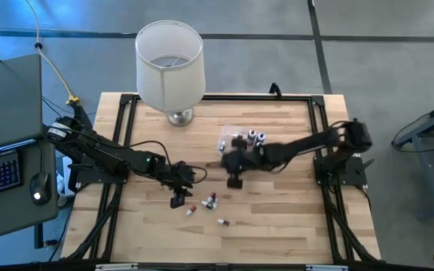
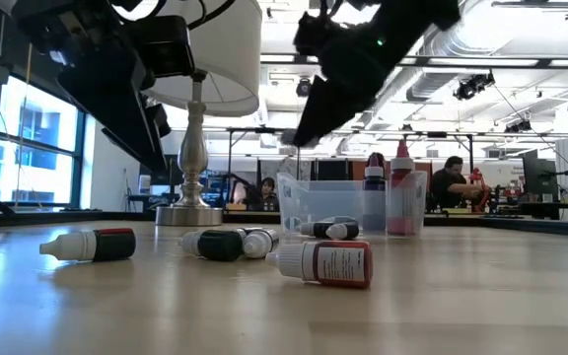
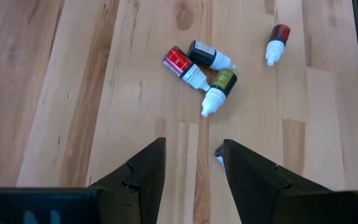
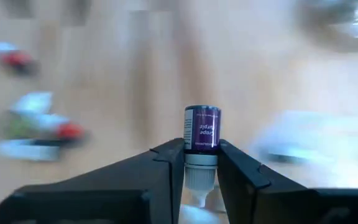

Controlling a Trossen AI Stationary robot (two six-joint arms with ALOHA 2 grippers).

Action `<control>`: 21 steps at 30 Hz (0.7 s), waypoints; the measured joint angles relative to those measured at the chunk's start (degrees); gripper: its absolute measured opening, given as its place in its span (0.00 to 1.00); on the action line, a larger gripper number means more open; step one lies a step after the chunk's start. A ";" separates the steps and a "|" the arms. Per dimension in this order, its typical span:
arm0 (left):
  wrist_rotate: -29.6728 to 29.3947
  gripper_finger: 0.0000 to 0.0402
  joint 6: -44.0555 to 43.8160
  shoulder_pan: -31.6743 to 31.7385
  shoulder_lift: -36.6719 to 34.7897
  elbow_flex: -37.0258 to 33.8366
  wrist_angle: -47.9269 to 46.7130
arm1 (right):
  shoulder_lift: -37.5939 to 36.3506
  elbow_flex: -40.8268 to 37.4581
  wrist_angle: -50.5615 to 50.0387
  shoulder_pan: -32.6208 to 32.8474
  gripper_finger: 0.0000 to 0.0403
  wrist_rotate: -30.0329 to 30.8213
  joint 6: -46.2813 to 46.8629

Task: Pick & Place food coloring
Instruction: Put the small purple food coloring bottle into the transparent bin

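Several tiny food coloring bottles with white caps lie on their sides on the wood: a red (image 3: 180, 63), a dark (image 3: 209, 56) and a green one (image 3: 220, 84) huddle together, and a dark red one (image 3: 278, 38) lies apart. My left gripper (image 3: 191, 152) hovers open above bare wood just short of them; a white cap tip (image 3: 219, 155) peeks from behind one finger. My right gripper (image 4: 201, 149) is shut on a purple bottle (image 4: 202, 127), in the air (image 1: 234, 179) near the clear tub (image 1: 232, 139), where more bottles (image 1: 256, 136) stand upright. My right gripper pinches the purple bottle between its two fingers at the white neck (image 4: 199, 162), just below the body. The body sticks out past the fingertips and the cap points back toward the wrist. The arm slants down from the table's right side, and the bottle is lifted clear.
A lamp with a white shade (image 1: 169, 64) stands on its metal base at the far edge, left of the tub. Black frame rails (image 1: 119, 128) run along the table's sides. Bare wood lies toward the near edge (image 1: 277, 226). People sit in the room behind (image 2: 452, 177).
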 joint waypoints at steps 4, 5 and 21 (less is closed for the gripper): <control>-0.06 0.39 0.07 -0.02 0.00 0.00 0.02 | -4.42 1.08 -5.89 -7.27 0.17 2.39 -2.88; -0.09 0.39 0.07 -0.02 0.00 0.00 0.00 | -4.64 0.72 -6.50 -9.29 0.16 0.53 -2.10; -6.39 0.39 0.05 -0.01 0.00 0.00 0.22 | 0.95 -2.10 -6.79 -19.90 0.30 -9.81 -7.91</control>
